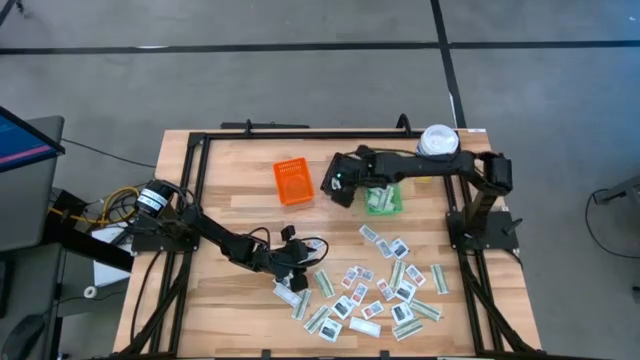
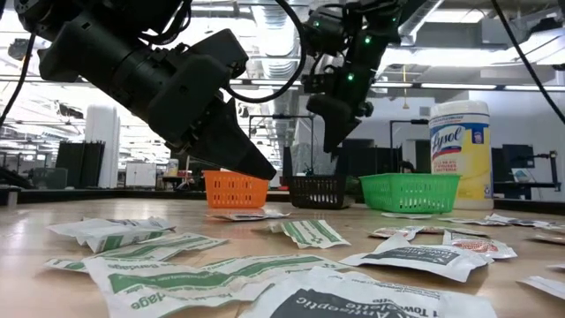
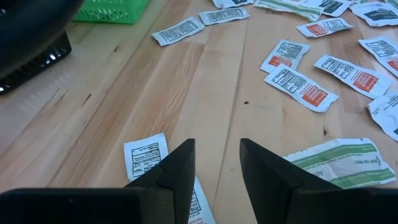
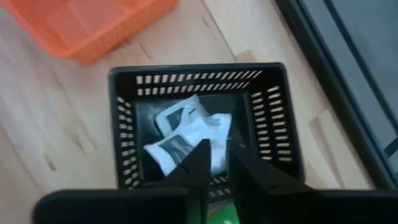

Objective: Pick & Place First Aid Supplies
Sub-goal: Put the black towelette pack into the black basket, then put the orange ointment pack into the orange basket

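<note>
Many small flat packets (image 1: 385, 290) lie scattered on the wooden table's near right part: white ones with red or dark print, and long pale-green strips (image 3: 339, 162). My left gripper (image 3: 217, 155) hovers open low over the table at the left edge of the scatter. Nothing is between its fingers, and one white packet (image 3: 144, 157) lies just beside one finger. My right gripper (image 4: 216, 155) hangs over the black bin (image 4: 205, 81), pointing down, its fingers a narrow gap apart and holding nothing. White packets (image 4: 183, 134) lie on the bin's floor.
An orange bin (image 1: 293, 182) stands left of the black bin (image 2: 318, 190), and a green bin (image 1: 383, 200) holding packets stands to its right. A white-lidded yellow canister (image 2: 459, 150) stands at the far right. A black frame (image 1: 200, 150) runs round the table. Bare wood lies at the far left.
</note>
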`<state>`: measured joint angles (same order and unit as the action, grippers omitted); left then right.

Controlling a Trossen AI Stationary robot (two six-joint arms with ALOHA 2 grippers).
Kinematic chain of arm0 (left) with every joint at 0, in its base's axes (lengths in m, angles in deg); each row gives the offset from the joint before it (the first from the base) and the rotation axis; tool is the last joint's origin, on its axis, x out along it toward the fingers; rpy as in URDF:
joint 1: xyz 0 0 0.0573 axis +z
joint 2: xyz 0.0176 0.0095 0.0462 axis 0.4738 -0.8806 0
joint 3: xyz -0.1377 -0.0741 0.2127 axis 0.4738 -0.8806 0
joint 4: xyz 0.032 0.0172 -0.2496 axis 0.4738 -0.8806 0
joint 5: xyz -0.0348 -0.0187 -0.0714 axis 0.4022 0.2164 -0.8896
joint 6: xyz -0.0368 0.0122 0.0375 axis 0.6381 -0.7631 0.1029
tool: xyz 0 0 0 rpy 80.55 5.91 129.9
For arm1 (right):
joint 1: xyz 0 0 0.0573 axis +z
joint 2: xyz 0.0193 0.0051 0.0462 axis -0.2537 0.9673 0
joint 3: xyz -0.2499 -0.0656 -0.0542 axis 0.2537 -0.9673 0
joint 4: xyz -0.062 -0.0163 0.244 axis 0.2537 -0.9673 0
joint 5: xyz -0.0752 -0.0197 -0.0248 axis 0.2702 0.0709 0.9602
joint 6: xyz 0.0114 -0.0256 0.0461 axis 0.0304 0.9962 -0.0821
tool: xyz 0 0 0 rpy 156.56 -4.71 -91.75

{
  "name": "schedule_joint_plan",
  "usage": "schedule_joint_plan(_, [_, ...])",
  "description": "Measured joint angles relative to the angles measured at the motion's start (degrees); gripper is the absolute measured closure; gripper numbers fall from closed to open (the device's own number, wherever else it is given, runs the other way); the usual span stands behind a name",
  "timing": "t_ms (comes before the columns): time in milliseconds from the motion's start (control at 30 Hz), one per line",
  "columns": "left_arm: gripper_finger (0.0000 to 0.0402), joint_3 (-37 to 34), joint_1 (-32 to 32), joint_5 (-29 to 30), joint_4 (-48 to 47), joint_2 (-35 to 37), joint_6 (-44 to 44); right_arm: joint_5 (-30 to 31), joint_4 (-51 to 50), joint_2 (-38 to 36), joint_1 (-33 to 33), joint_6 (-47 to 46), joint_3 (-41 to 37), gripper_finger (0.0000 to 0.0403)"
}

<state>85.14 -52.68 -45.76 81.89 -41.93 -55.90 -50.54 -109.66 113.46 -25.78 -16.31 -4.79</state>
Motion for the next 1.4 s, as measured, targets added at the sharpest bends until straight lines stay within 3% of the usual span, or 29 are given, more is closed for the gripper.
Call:
schedule_joint_plan(200, [0.0274,0.0,0.0,0.0,0.0,0.0,0.0,0.0,0.9,0.0,-1.0,0.9,0.0,0.0303])
schedule_joint_plan(367, [0.0274,0.0,0.0,0.0,0.0,0.0,0.0,-0.4,0.8,0.0,2.6,-2.1,0.0,0.0272])
schedule_joint_plan(600, [0.0269,0.0,0.5,-1.8,-3.8,3.4,-2.8,-1.4,-0.3,-3.3,11.5,-3.5,0.1,0.0262])
schedule_joint_plan(767, [0.0254,0.0,2.3,-4.3,-11.5,10.2,2.1,0.6,-5.0,-9.5,17.7,-7.2,0.0,0.0269])
schedule_joint_plan(967, [0.025,0.0,4.4,-4.9,-15.9,11.5,4.1,5.3,2.6,-14.8,24.8,-14.1,-10.9,0.0275])
schedule_joint_plan(1167, [0.0257,0.0,6.2,-7.0,-15.5,5.0,7.5,0.3,17.0,-15.6,28.7,-18.3,-23.5,0.0274])
schedule_joint_plan(1267, [0.0262,0.0,7.6,-6.6,-15.2,1.9,7.9,-4.5,19.7,-15.6,28.3,-17.0,-25.3,0.0273])
schedule_joint_plan(1400, [0.0273,0.1,8.9,-5.9,-14.2,0.1,7.9,-5.7,20.4,-15.6,27.3,-16.7,-25.3,0.0275])
